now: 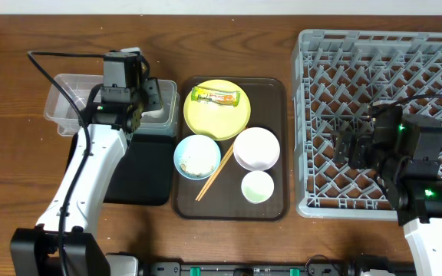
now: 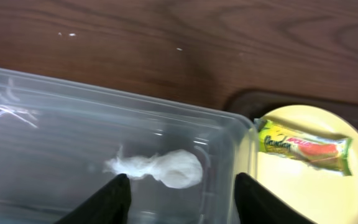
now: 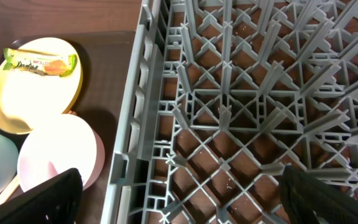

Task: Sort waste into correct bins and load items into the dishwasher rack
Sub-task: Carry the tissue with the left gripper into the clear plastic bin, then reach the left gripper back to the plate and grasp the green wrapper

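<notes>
Crumpled white tissue — one piece — lies in the clear tub beneath the spread left gripper. One snack wrapper rests on the one plate, by two bowls — light-blue bowl, white bowl — and one cup. The right gripper gapes wide over the rack.

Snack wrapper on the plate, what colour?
The wrapper is yellow-green with an orange-red patch; left wrist view shows it best.
</notes>
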`<state>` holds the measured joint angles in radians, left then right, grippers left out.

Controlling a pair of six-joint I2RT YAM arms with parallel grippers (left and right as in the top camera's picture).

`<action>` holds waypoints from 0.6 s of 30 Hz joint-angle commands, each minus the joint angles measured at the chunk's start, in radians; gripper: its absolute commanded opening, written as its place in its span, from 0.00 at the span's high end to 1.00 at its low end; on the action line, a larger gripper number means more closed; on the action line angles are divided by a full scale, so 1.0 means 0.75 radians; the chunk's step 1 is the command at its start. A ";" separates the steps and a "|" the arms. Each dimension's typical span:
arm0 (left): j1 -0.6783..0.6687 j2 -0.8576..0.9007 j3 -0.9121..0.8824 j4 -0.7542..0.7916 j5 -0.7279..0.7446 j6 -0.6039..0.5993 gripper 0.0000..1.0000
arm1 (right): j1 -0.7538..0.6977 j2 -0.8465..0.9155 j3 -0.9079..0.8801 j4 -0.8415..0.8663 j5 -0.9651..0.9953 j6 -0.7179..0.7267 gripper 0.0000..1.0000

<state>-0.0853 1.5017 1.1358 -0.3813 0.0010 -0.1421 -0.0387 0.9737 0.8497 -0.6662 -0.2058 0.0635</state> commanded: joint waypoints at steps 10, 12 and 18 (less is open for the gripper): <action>-0.204 0.005 0.016 0.107 0.159 -0.337 0.27 | 0.026 0.000 0.028 0.007 0.000 -0.012 0.01; -0.253 0.022 0.016 0.160 0.158 -0.336 0.23 | 0.026 0.000 0.028 0.007 0.000 -0.012 0.01; -0.348 0.145 0.017 0.322 0.154 0.098 0.13 | 0.026 0.000 0.027 0.001 -0.001 -0.012 0.01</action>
<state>-0.3279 1.5517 1.1362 -0.1558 0.1108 -0.2817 -0.0387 0.9737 0.8501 -0.6651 -0.2058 0.0635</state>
